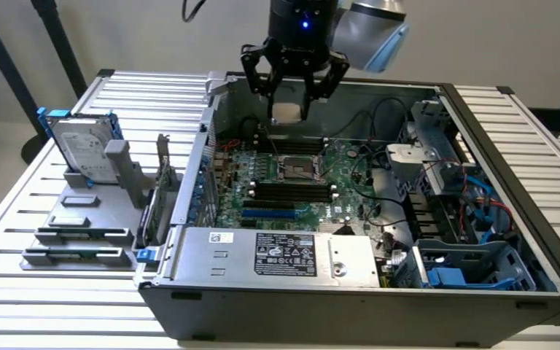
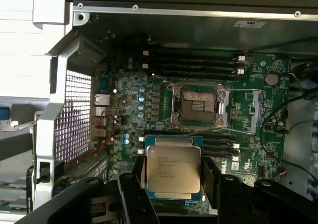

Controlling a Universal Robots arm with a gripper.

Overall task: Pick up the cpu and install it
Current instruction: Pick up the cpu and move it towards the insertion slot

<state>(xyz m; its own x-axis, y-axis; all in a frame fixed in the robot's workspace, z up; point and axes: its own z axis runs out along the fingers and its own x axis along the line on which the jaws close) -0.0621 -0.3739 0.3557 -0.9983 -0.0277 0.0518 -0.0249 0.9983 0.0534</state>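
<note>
above the far part of the open computer case [image 1: 358,306], the gripper [image 1: 293,98] is clamped on the cpu [image 2: 173,170], with a finger [image 2: 130,194] on each of two opposite edges and the metal top facing the wrist camera. the chip hangs over the motherboard [image 2: 268,100], near the open socket [image 2: 198,106]. it seems not to touch the board, though the gap is hard to judge.

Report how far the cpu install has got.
Done: the cpu is picked up, gripped in the gripper. In hand: it hangs above the motherboard inside the open case. Left: the socket is open and empty; the cpu is not yet seated.
</note>
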